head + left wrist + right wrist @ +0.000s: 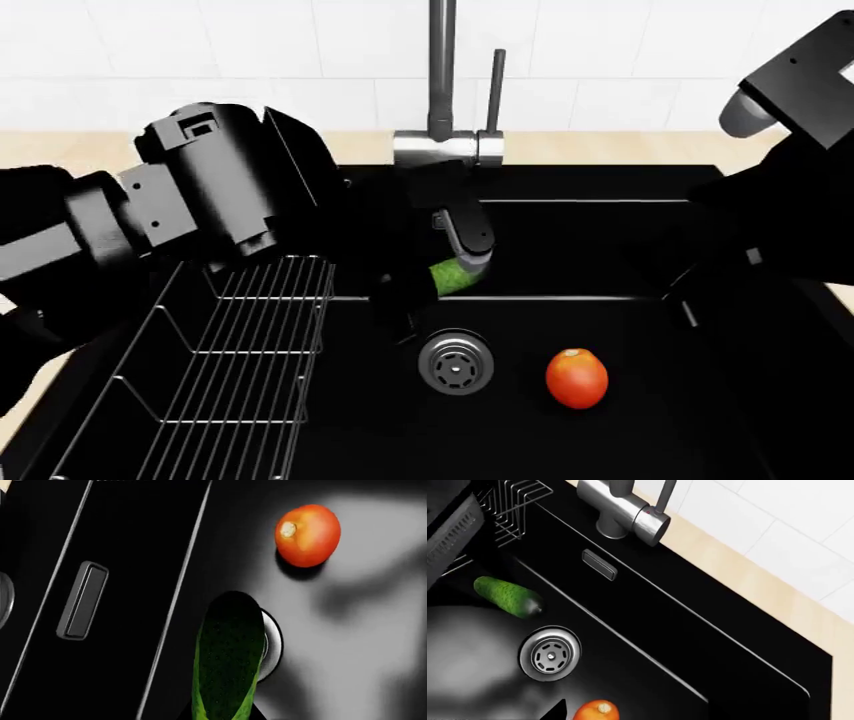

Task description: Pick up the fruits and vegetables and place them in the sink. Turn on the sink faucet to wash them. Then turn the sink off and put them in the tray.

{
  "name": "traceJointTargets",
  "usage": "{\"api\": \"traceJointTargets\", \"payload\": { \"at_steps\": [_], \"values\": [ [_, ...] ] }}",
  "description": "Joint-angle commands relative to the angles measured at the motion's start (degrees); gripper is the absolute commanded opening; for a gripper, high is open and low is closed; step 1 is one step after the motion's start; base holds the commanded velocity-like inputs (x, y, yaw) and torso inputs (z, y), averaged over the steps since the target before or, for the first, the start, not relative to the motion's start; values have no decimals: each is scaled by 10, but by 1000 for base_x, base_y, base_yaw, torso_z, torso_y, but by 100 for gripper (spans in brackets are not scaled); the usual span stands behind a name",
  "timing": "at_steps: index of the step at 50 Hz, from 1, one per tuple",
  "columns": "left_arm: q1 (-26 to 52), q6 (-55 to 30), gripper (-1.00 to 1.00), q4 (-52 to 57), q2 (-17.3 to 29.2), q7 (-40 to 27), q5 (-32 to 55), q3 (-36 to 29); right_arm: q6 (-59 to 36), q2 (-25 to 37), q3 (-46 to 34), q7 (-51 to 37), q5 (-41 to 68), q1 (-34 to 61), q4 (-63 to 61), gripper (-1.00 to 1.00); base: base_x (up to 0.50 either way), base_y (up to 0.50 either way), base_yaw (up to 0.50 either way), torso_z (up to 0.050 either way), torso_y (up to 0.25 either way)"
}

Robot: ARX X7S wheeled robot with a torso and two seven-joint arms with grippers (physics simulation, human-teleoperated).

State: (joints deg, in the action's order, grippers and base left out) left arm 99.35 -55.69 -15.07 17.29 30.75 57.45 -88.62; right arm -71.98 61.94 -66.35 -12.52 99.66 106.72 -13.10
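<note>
Cucumber (454, 277) in left pincer (447, 268).

One cucumber (455, 276), dark green and bumpy, above the basin at about 12 o'clock from the drain in the head view. One round red-orange fruit (577, 378), on the basin floor at 3 o'clock from the drain. One sink (747, 400), matte black. One round steel drain (455, 363). One overflow slot (600, 564) in the sink's back wall. One wire rack (240, 370), at 9 o'clock from the drain. One faucet (442, 80), with one thin upright lever (497, 90). Two arms in view, possibly more parts hidden in shadow.
</note>
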Motion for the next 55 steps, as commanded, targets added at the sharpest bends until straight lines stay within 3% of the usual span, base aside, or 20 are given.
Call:
{"api": "traceJointTargets", "payload": {
  "at_steps": [1, 19, 30, 41, 42, 55],
  "values": [
    [-53, 43, -100, -63, -40, 31, -55, -54, -13, 18, 7, 11, 5, 14, -8, 100, 0, 0, 0, 0, 0],
    [-106, 51, -100, -87, -94, 39, -85, -100, -12, 52, 12, 27, 8, 7, -29, 100, 0, 0, 0, 0, 1],
    [-127, 75, -100, -155, -125, 68, -110, -121, 30, 3, -6, 4, -13, -36, -5, 100, 0, 0, 0, 0, 0],
    [-154, 99, -100, -223, -155, 85, -134, -134, 41, 1, -10, 8, -23, -52, -4, 100, 0, 0, 0, 0, 0],
    [-155, 99, 100, -223, -155, 85, -134, -134, 36, 9, -8, 14, -22, -47, -8, 100, 0, 0, 0, 0, 0],
    [-151, 94, 100, -216, -152, 83, -135, -124, 11, 48, 4, 46, -20, -24, -23, 100, 0, 0, 0, 0, 0]
  ]
}}
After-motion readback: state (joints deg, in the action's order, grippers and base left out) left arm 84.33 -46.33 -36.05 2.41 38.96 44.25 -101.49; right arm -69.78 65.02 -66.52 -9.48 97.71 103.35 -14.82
